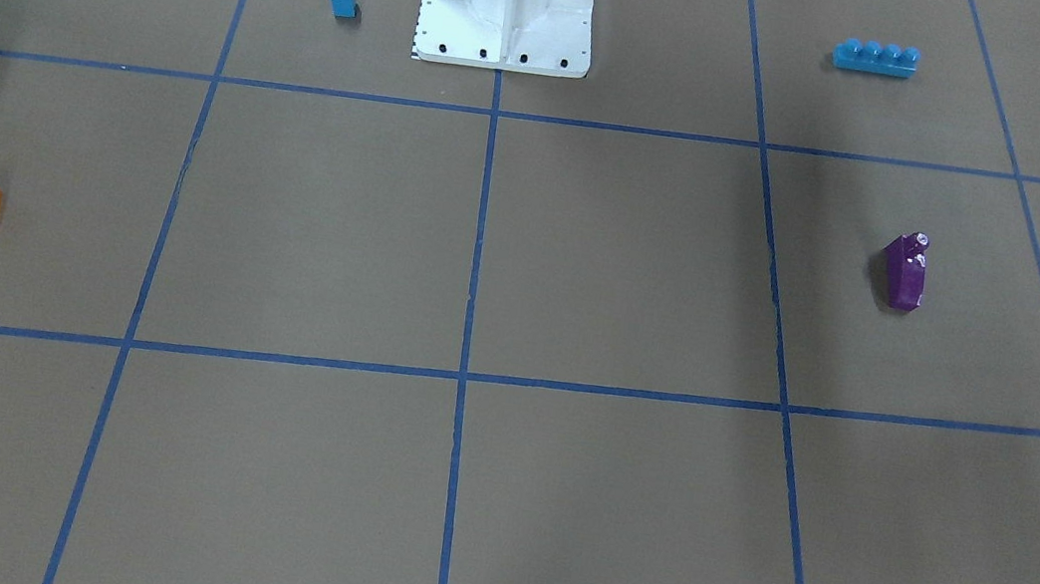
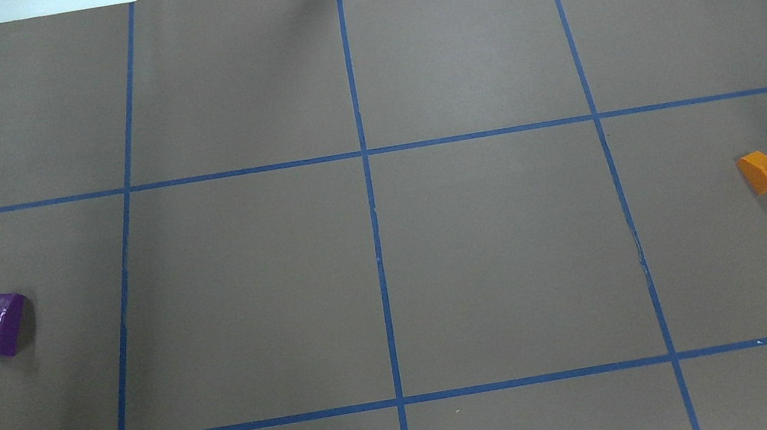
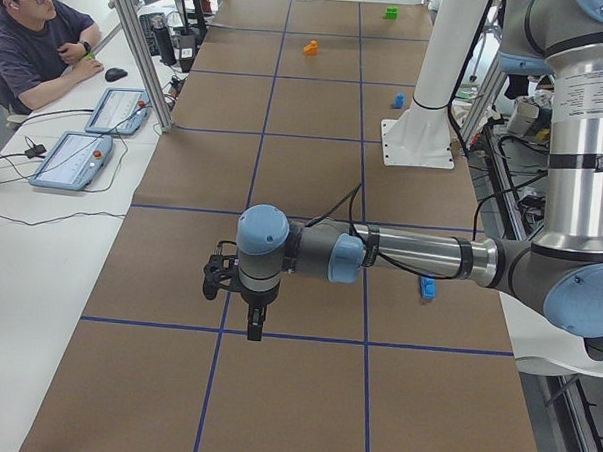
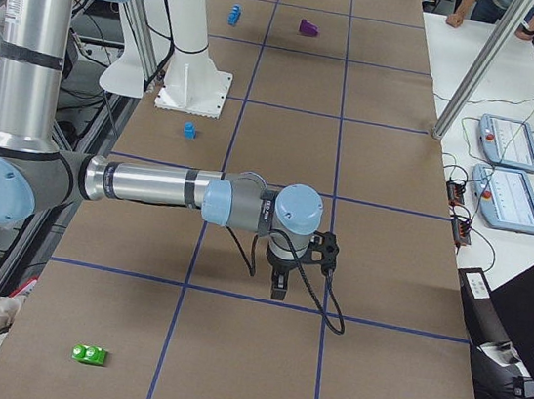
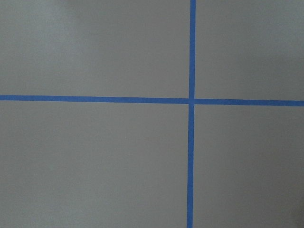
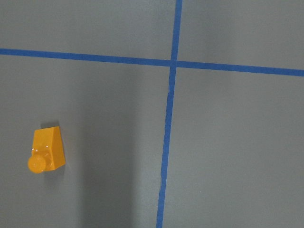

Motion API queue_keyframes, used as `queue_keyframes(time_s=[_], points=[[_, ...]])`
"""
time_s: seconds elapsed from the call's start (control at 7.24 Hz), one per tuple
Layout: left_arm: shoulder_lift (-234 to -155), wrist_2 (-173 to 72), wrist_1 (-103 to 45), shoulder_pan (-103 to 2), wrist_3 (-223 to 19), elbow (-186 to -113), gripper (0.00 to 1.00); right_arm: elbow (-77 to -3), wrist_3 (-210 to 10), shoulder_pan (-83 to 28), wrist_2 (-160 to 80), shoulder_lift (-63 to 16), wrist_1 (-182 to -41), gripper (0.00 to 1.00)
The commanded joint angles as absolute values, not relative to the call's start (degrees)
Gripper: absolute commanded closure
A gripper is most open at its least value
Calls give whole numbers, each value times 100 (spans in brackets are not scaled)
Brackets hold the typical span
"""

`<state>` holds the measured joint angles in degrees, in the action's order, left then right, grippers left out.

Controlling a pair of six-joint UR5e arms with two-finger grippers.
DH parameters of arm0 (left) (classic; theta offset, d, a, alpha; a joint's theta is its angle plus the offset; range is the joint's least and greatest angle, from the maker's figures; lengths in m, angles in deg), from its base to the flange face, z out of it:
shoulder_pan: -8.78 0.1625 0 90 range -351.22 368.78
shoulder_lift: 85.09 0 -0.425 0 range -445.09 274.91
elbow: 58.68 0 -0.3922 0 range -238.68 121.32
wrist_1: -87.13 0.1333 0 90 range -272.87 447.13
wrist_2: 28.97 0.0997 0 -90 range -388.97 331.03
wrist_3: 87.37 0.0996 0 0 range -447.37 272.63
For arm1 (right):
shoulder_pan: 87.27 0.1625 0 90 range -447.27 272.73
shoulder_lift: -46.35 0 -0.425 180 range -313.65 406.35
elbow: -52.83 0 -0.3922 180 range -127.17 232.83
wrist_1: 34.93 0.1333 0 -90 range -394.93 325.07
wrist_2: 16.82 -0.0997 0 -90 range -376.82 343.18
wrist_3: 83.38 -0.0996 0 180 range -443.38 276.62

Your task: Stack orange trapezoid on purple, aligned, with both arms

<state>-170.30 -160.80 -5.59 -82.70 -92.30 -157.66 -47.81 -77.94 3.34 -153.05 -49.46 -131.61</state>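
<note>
Exterior left | left arm (image 3: 410, 256) stretched level | left tool (image 3: 254, 332) pointing down

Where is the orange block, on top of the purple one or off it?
Off. The orange block lies alone on the table, far from the purple block across it.

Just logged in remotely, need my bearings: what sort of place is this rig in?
Probably a robotics lab workcell: a brown table gridded with blue tape, teach pendants on a side bench, and a seated operator beside it.
</note>
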Motion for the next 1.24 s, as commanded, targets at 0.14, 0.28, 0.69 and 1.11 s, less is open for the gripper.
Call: queue_keyframes(time_s=[0.14, 0.28, 0.69, 1.11], points=[[-17017, -16080, -559, -8219, -9203, -15764, 0, -4790, -7802, 334, -15314, -4927, -13161, 0], [-17026, -16124, -568, -8193, -9203, -15773, 0, -4798, -7802, 334, -15314, -4918, -13153, 0], [-17201, -16072, -568, -7520, -9247, -15896, 0, -4824, -7820, 334, -15314, -4857, -13153, 0], [-17412, -16869, -831, -7437, -9299, -15957, 0, -4825, -7802, 265, -15305, -4831, -13153, 0]])
